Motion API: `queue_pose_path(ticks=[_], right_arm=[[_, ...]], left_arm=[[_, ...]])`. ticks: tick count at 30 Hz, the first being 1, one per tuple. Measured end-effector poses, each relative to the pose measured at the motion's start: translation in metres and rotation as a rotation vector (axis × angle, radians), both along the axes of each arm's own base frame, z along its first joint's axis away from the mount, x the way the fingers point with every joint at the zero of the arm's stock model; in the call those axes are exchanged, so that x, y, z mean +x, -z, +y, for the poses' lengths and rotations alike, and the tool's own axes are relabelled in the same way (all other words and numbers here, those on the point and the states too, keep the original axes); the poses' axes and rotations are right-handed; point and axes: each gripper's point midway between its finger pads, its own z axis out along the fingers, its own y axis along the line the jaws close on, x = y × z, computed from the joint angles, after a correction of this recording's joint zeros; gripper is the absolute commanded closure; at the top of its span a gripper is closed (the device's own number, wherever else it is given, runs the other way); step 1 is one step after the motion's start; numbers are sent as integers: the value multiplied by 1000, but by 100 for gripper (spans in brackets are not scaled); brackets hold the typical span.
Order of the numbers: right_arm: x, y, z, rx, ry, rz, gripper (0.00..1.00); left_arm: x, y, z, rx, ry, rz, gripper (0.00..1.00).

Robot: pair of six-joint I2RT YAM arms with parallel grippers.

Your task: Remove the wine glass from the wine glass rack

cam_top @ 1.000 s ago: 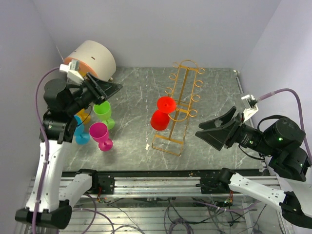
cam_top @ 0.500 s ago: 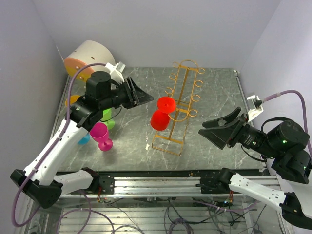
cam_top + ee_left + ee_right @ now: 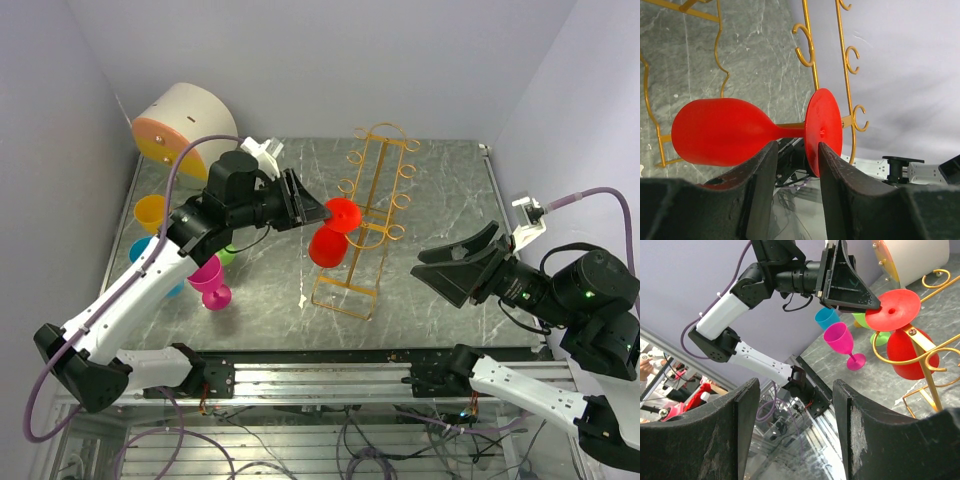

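Note:
A red wine glass (image 3: 326, 246) hangs upside down on the golden wine glass rack (image 3: 375, 190), its round foot (image 3: 341, 213) on top. My left gripper (image 3: 318, 212) is open and right at that foot. In the left wrist view the gripper (image 3: 795, 147) has its left fingertip just under the stem (image 3: 787, 131), between the bowl (image 3: 720, 131) and the foot disc (image 3: 824, 127), and the right fingertip sits against the disc's edge. My right gripper (image 3: 455, 265) hangs open and empty to the right of the rack, apart from it.
Pink (image 3: 206, 274), green (image 3: 228, 256), blue (image 3: 140, 250) and yellow (image 3: 150, 212) glasses stand at the left under my left arm. A white drum with an orange face (image 3: 185, 120) lies at the back left. The rack's base (image 3: 345, 298) is near the table's front rail.
My left arm has swung right from above the coloured glasses to the red glass on the rack, staying open. My right gripper has drifted slightly right.

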Motion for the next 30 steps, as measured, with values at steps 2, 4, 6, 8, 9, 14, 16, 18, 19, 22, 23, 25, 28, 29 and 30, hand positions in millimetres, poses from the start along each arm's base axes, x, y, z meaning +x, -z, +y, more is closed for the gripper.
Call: queue_pose_path(ticks=[2,4,6,8,9,14,16,18,19,22,23,25,28,29,30], right_arm=[[0,0,0,0,0,0,41],[0,0,0,0,0,0,41],[0,1,0,-1,0,1,41],[0,2,1,-3,0,3,41],[1,3,1,-5,0,4,41],[1,4,0,-7,6,6,41],[1,4,-2,-4,11,4,41],[1,3,-2,-2,14,3,41],[1,3,-3,-1,16,3,41],[2,3,-3,0,19,3,41],[2,3,-3,0,19,3,41],[2,4,-3,-1,18,6,41],[2,6,-2,-1,18,12,41],[2,6,-2,0,18,13,41],[2,6,-2,2,18,14,41]], left_arm=[[0,1,-1,1,-1,1,54],[0,0,-1,-1,-1,-2,57],[1,-2,-3,-7,2,-5,60],[1,-3,-6,-11,5,-7,65],[2,-3,-7,-13,7,-7,67],[5,-5,-14,-27,11,-6,85],[5,-9,-15,-33,13,-8,87],[4,-10,-16,-36,13,-7,86],[4,-11,-16,-34,12,-6,86],[5,-22,-14,-43,4,-22,86],[5,-25,-14,-44,2,-30,86],[5,-36,-12,-55,-7,-49,87],[3,-47,-9,-66,-12,-66,87],[1,-48,-8,-66,-14,-67,87],[0,-48,-7,-64,-18,-67,87]])
